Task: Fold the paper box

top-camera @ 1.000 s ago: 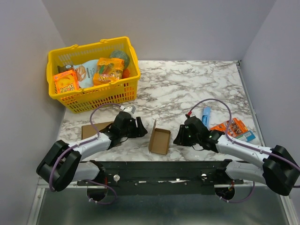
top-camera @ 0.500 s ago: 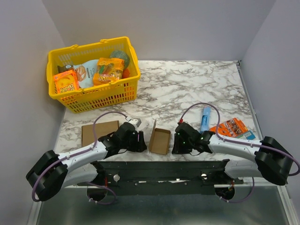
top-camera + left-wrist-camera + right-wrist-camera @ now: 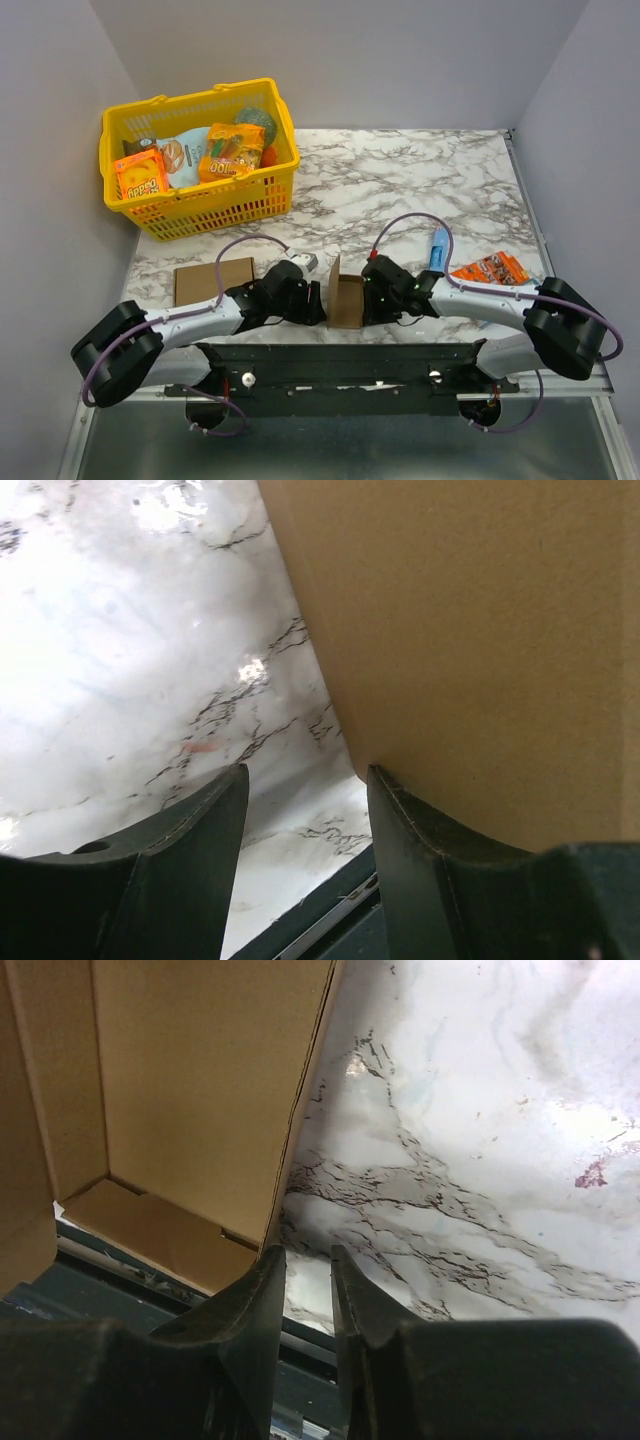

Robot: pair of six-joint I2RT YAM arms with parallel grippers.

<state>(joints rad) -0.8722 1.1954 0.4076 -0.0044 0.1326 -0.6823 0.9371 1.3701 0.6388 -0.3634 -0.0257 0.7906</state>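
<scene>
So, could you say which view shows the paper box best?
The top external view: the paper box shows nearly whole there. The left wrist view gives only one outer wall; the right wrist view, part of its inside.

Item: paper box (image 3: 346, 300), thin plain brown cardboard, unprinted.
Form: shallow open tray; low walls raised around a flat floor.
Flap: one taller panel standing upright along the left side, rising above the other walls.
Inside, right wrist view: creased corners; a notched tab lying flat at the foot of the near wall.
Pose: resting on its base, opening upward, long side running near to far.
Place: marble counter (image 3: 420, 190), close to the near edge, about midway along it.
</scene>
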